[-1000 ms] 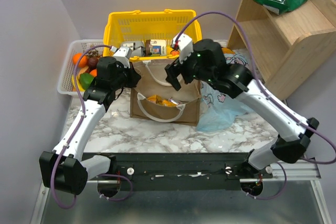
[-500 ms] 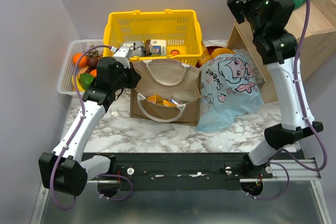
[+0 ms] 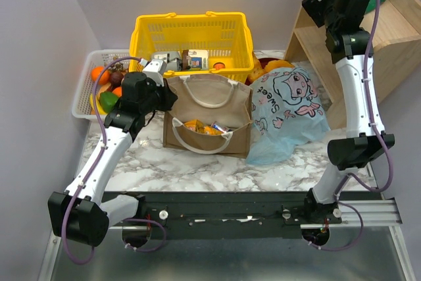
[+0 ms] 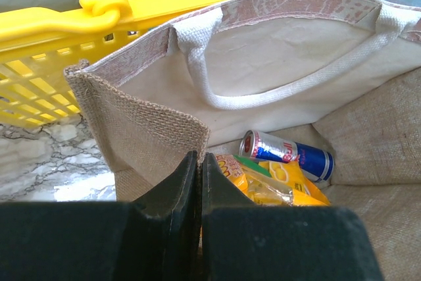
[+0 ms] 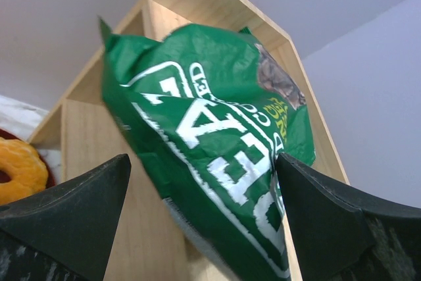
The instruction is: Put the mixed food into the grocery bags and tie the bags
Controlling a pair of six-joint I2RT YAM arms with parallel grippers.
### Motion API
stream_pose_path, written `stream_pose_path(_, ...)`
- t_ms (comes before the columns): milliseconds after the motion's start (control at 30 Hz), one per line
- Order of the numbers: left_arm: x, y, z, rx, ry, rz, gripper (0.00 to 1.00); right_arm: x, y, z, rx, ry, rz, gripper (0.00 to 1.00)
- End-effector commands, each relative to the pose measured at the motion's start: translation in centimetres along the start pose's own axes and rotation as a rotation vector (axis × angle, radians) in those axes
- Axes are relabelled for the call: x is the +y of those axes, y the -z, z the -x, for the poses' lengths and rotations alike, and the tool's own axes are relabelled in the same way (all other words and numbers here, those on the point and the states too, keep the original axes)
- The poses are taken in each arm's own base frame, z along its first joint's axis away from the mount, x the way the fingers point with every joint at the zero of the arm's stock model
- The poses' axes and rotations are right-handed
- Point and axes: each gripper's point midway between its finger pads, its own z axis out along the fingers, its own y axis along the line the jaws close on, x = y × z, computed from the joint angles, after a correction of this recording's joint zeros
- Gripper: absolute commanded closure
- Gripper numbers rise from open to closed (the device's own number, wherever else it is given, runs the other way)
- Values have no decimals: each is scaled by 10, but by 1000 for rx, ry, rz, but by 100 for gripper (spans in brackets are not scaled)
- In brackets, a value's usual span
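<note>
Fetching stage: right pincer (image 5: 202, 162), spread wide, faces the green snack packet (image 5: 217, 129) on the wooden shelf (image 3: 368, 44) off the far right corner of the table (image 3: 197, 162); left pincer (image 4: 199, 162) pinches the rim of the tan bag (image 4: 151, 123) mid-table; next likely needs closing on the packet.

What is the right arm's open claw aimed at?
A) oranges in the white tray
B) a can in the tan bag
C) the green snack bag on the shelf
C: its wrist view shows the right claw spread wide, framing the green snack bag on the wooden shelf.
</note>
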Motion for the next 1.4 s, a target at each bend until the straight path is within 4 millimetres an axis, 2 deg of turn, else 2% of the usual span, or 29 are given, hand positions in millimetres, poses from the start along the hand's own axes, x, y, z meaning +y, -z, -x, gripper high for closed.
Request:
stream_pose_path(0, 5, 4, 0, -7, -19, 32, 100, -27, -6, -5, 6, -46, -119, 0)
stream_pose_path(133, 6, 3, -1, -1, -20, 33, 100, -36, -8, -14, 23, -86, -153, 3)
stream_pose_path(167, 5, 3, -1, -1, -21, 33, 100, -38, -6, -13, 18, -96, -155, 13)
stream_pose_path(233, 6, 2, -1, 0, -19, 35, 100, -39, 2, -4, -25, -118, -131, 25)
stream_pose_path(300, 6, 1, -2, 3, -18, 34, 100, -34, 5, 5, -74, -128, -84, 58)
stream_pose_path(367, 6, 1, -4, 8, -19, 34, 100, -39, 19, 20, -131, -153, -67, 83)
stream_pose_path(433, 7, 0, -4, 9, -18, 35, 100, -41, 33, 36, -185, -175, -48, 94)
stream_pose_path(467, 7, 0, -4, 9, -18, 35, 100, -52, 51, 50, -227, -181, -64, 97)
stream_pose_path(500, 7, -1, -5, 13, -18, 36, 100, -45, 59, 62, -260, -170, -47, 99)
stream_pose_path(567, 7, -2, -6, 18, -15, 36, 100, -52, 83, 88, -345, -162, -73, 99)
stream_pose_path(600, 7, -2, -6, 17, -14, 34, 100, -47, 105, 107, -392, -134, -76, 99)
stream_pose_path(633, 7, -3, -6, 19, -14, 33, 100, -54, 121, 124, -453, -132, -110, 99)
stream_pose_path(667, 7, -3, -7, 19, -12, 33, 100, -51, 133, 135, -488, -120, -116, 99)
stream_pose_path(700, 7, -3, -7, 21, -13, 30, 100, -49, 161, 156, -550, -105, -121, 99)
stream_pose_path(800, 6, -2, -6, 16, -13, 31, 100, -33, 193, 181, -624, -144, -104, 99)
stream_pose_path(867, 7, -1, -5, 12, -17, 36, 100, -22, 207, 184, -641, -200, -56, 99)
stream_pose_path(933, 8, -1, -4, 8, -18, 41, 100, 7, 221, 188, -661, -295, 81, 99)
stream_pose_path(1000, 8, -1, -5, 14, -18, 43, 100, 48, 231, 195, -702, -358, 267, 99)
stream_pose_path(1033, 9, -2, -6, 15, -17, 44, 100, 71, 237, 195, -689, -452, 388, 99)
stream_pose_path(1067, 9, -3, -6, 18, -17, 45, 100, 84, 246, 196, -704, -496, 468, 99)
stream_pose_path(1100, 9, -3, -6, 18, -17, 45, 100, 117, 256, 198, -730, -504, 613, 99)
stream_pose_path(1167, 10, -4, -8, 23, -14, 48, 100, 146, 267, 200, -716, -621, 768, 99)
stream_pose_path(1200, 10, -3, -7, 21, -16, 50, 100, 170, 268, 196, -686, -636, 843, 99)
stream_pose_path(1267, 11, -3, -7, 21, -17, 53, 100, 195, 265, 189, -591, -724, 919, 99)
stream_pose_path(1333, 10, -3, -7, 20, -18, 52, 100, 241, 260, 176, -479, -748, 1027, 99)
stream_pose_path(1367, 10, -3, -6, 20, -16, 52, 100, 257, 259, 172, -440, -748, 1068, 99)
